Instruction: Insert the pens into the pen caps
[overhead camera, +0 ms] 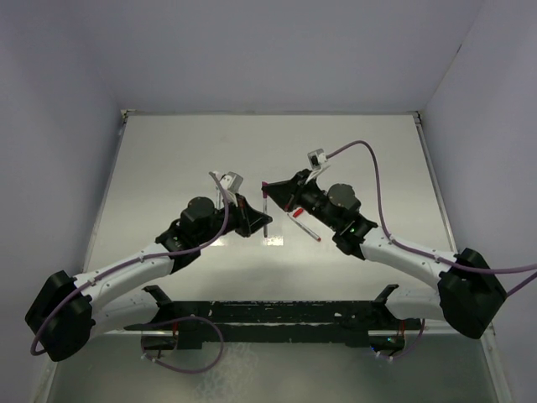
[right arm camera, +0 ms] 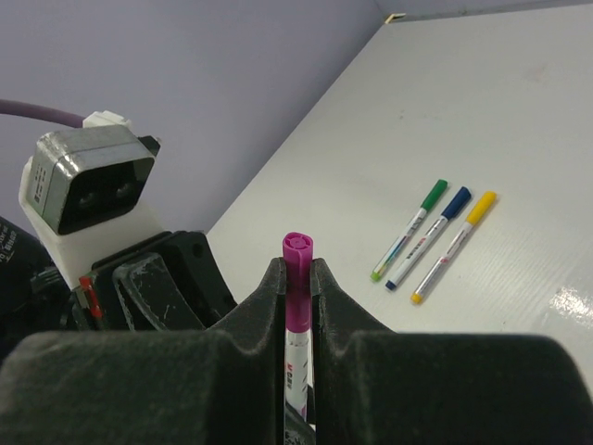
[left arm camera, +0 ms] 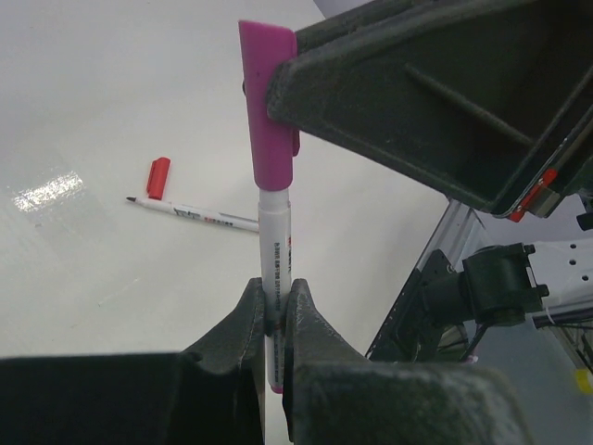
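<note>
A purple pen (left arm camera: 276, 243) stands upright between my two grippers, its purple pen cap (left arm camera: 268, 120) on its upper end. My left gripper (left arm camera: 276, 295) is shut on the white barrel; in the top view it (overhead camera: 258, 225) sits at the pen's (overhead camera: 265, 210) near end. The right gripper (right arm camera: 297, 269) is shut on the purple cap (right arm camera: 297, 252) and meets the pen from the right side (overhead camera: 275, 191). An uncapped red pen (left arm camera: 195, 213) lies on the table with its red cap (left arm camera: 158, 178) loose beside it. Green (right arm camera: 408, 243), blue (right arm camera: 428, 239) and yellow (right arm camera: 454, 246) pens lie side by side with caps on.
The left wrist camera housing (right arm camera: 88, 181) sits close beside the right gripper. The red pen (overhead camera: 306, 228) lies just under the right gripper. A black frame (overhead camera: 277, 315) runs along the table's near edge, and walls enclose the white table (overhead camera: 185, 151).
</note>
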Controlling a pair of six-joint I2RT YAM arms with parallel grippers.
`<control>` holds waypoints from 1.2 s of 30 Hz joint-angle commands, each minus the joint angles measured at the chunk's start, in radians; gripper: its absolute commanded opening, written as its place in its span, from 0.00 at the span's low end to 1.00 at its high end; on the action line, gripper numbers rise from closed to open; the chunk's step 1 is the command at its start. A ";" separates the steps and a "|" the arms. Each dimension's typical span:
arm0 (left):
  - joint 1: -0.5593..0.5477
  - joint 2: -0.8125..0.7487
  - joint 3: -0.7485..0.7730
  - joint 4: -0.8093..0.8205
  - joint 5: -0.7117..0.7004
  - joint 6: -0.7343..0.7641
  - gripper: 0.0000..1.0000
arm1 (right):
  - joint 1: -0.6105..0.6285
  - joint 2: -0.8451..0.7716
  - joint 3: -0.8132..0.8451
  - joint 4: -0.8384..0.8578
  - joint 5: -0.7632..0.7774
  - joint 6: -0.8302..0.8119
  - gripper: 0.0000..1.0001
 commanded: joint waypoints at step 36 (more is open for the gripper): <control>0.167 0.067 0.135 0.281 -0.004 0.007 0.00 | 0.181 0.218 0.098 -0.389 0.131 -0.128 0.00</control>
